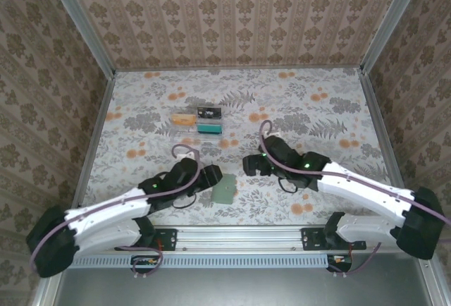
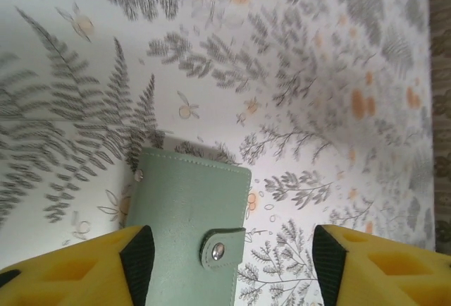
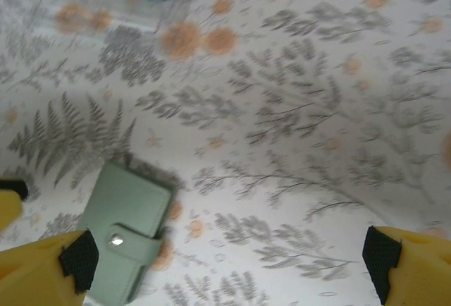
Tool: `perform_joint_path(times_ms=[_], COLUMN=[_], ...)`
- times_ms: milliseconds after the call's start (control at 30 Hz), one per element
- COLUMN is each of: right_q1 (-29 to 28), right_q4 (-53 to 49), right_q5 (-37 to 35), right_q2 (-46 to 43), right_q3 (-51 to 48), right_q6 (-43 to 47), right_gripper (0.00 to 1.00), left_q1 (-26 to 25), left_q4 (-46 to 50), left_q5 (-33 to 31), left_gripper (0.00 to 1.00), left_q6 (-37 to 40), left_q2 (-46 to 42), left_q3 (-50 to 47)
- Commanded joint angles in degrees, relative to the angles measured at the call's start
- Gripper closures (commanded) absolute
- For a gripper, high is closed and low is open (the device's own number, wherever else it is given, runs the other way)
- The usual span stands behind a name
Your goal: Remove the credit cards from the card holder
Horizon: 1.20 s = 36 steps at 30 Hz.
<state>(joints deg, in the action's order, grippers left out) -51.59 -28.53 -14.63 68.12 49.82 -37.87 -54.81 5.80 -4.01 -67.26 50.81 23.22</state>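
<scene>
The card holder (image 1: 225, 189) is a sage-green wallet lying flat on the floral table, snapped shut by its tab (image 2: 222, 248). Whatever it holds is hidden, so no credit cards show at it. My left gripper (image 2: 232, 267) is open low over the holder (image 2: 190, 228). The holder's left edge is next to the left pad (image 2: 139, 260), and the right pad (image 2: 325, 264) stands well clear of it. My right gripper (image 3: 229, 264) is open above bare table, with the holder (image 3: 127, 235) beside its left pad (image 3: 77, 258). From above, both grippers (image 1: 215, 178) (image 1: 248, 163) flank the holder.
A clear plastic tray (image 1: 197, 133) stands behind the grippers, mid-table. In it are an orange card-sized piece (image 1: 184, 118), a dark one (image 1: 210, 113) and a teal one (image 1: 208, 128). Patterned walls close in the table on three sides.
</scene>
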Motion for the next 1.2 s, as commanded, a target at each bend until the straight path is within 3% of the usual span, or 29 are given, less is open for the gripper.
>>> perform_joint_path(times_ms=[0, 100, 167, 333, 500, 1033, 1100, 1167], right_q1=[-5.42, -9.32, -11.25, -14.79, -15.8, -15.69, -15.64, -15.56], right_q4=[-1.94, -3.87, -3.72, -6.58, -9.24, -13.2, -13.08, -12.95], right_q5=[-3.33, -4.03, -2.97, -2.86, -2.5, -2.6, -2.93, -2.73], right_q2=[5.1, 10.98, 15.96, 25.15, 31.62, 42.32, 42.77, 43.07], right_q3=[4.52, 7.93, 9.48, 14.42, 18.56, 25.06, 24.97, 25.14], right_q6=[-5.29, -9.08, -11.53, -14.06, -14.32, -12.94, -12.26, -11.59], right_gripper=[0.07, 0.19, 0.32, 0.48, 0.53, 0.54, 0.56, 0.66], left_q1=[3.06, 7.22, 10.27, 15.85, 17.01, 17.19, 17.19, 17.19], left_q4=[17.09, 24.84, 28.45, 31.27, 30.87, 31.15, 31.29, 31.22], left_q5=[-4.05, -3.46, -2.22, 2.88, 5.42, 7.29, 7.37, 7.68], left_gripper=[0.33, 0.28, 0.27, 0.27, 0.27, 0.27, 0.27, 0.27], left_q6=[1.96, 4.75, 5.75, 7.91, 9.41, 8.38, 8.24, 7.97], left_q2=[-9.33, -17.2, -21.55, -26.89, -26.74, -29.16, -29.77, -30.12], left_q3=[0.37, 1.23, 1.02, 0.09, -1.05, -3.22, -3.36, -3.54])
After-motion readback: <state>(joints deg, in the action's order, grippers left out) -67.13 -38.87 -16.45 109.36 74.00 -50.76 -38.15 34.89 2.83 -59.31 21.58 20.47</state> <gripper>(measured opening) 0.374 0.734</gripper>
